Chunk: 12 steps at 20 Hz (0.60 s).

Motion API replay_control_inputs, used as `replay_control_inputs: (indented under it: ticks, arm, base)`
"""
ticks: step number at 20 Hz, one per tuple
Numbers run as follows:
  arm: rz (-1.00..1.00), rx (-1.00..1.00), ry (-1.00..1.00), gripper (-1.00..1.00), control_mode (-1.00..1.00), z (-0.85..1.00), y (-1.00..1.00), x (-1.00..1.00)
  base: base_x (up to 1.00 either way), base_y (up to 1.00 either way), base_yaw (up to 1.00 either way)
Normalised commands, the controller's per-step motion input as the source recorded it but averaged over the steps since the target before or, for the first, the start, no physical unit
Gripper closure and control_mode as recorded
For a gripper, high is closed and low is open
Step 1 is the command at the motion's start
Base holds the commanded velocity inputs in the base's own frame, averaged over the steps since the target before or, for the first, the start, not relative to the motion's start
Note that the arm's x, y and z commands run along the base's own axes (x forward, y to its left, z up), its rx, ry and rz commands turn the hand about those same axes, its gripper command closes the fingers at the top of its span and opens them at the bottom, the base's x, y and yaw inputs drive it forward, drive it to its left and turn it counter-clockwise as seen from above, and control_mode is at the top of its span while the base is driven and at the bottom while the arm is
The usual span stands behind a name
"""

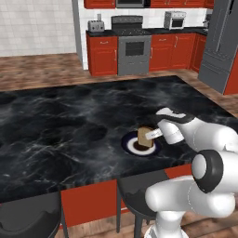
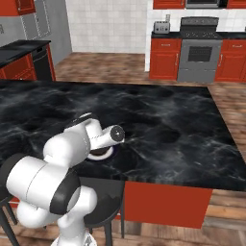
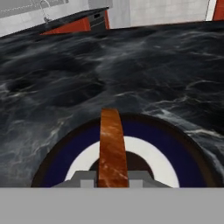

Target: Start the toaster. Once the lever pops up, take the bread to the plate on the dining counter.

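the bread [image 1: 144, 136] was held upright on edge by the gripper [image 1: 151, 135], jaws closed on it, directly over the plate [image 1: 140, 148]. the plate lay on the dining counter [image 1: 69, 121], near its front edge above a stool [image 1: 135, 197]. the toaster [image 1: 96, 25] was seen well apart on the far wall cabinets [image 1: 102, 53].

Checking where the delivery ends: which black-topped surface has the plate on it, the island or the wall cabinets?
The island: the dining counter, the broad veined marble top in the foreground, carries the plate. The wall cabinets stand far behind, holding the toaster.
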Motion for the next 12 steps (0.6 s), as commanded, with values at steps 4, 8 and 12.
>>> replay_control_inputs:
  ticks: [4, 8, 12]
  arm:
    - [0.0, 0.0, 0.0, 1.0, -1.0, -0.12, 0.05, 0.0]
    - [0.0, 0.0, 0.0, 1.0, -1.0, -0.07, 0.01, 0.0]
    - [0.0, 0.0, -0.06, 1.0, -1.0, -0.2, 0.14, -0.05]
  base:
    - [0.0, 0.0, 0.0]
    - [0.0, 0.0, 0.0]
    - [0.0, 0.0, 0.0]
